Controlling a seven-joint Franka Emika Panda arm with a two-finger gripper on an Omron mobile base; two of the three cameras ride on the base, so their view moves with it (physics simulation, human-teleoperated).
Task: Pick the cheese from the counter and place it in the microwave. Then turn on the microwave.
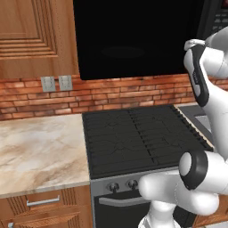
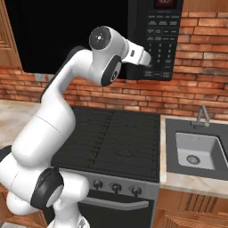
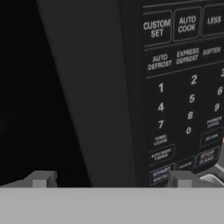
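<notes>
A white robot arm reaches up over the black stove (image 2: 111, 138) toward the microwave (image 1: 133, 40) mounted above it, its gripper (image 3: 111, 179) spread wide and empty, the two light grey fingertips (image 3: 41, 178) rising at the foot of the hand view on either side of the seam between the dark door (image 3: 92, 96) and the button panel (image 2: 162, 40). The hand is held level and close against the front of the oven, a pose that seems meant for pressing a key: the right fingertip sits just beside the bottom row of keys, near the start button (image 3: 161, 173). The door looks shut, flush with the panel. The cheese cannot be made out anywhere; the marble-look surface (image 1: 40, 151) to the left of the stove shows no wedge, so it is judged to lie behind the dark door, though the glass is too black to confirm this. A sink (image 2: 196, 153) sits to the right of the stove, below the brick wall (image 2: 196, 93).
</notes>
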